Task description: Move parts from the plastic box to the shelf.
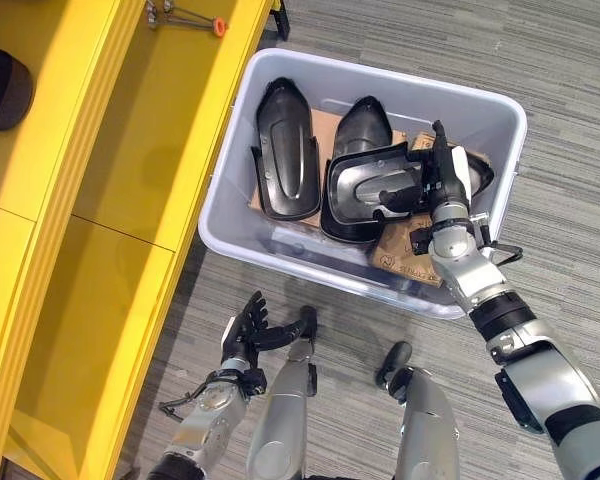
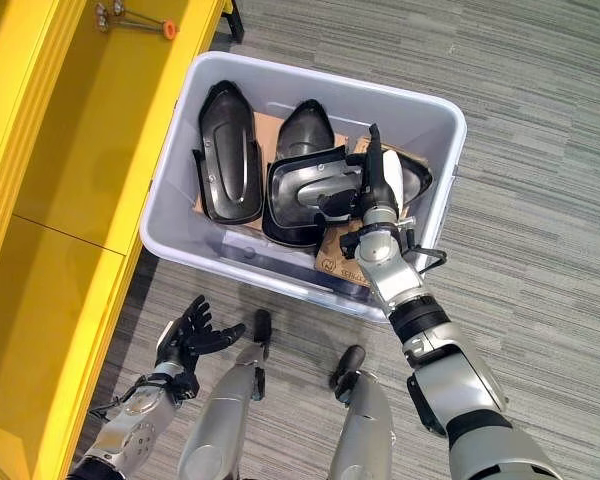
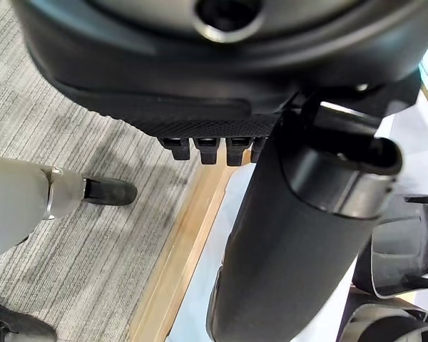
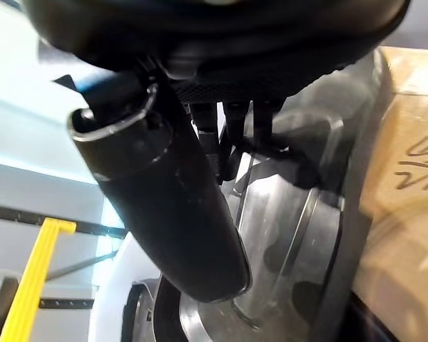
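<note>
A pale plastic box [image 1: 480, 105] stands on the carpet and holds several black moulded parts on cardboard [image 1: 412, 252]. A long black part [image 1: 285, 150] lies at the box's left, and another [image 1: 365, 122] rests behind the middle. My right hand [image 1: 442, 180] reaches into the box and is open at the rim of a wide black shell part [image 1: 365, 190], which stands tilted. In the right wrist view the thumb [image 4: 178, 214] lies across the hollow of that part [image 4: 285, 235]. My left hand [image 1: 245, 328] hangs low in front of the box, open and holding nothing.
The yellow shelf [image 1: 130, 150] runs along the left side, right beside the box. A metal tool with an orange tip [image 1: 185, 15] lies on its far end. A dark round object [image 1: 0, 85] sits on its upper level. Grey carpet [image 1: 540, 60] surrounds the box.
</note>
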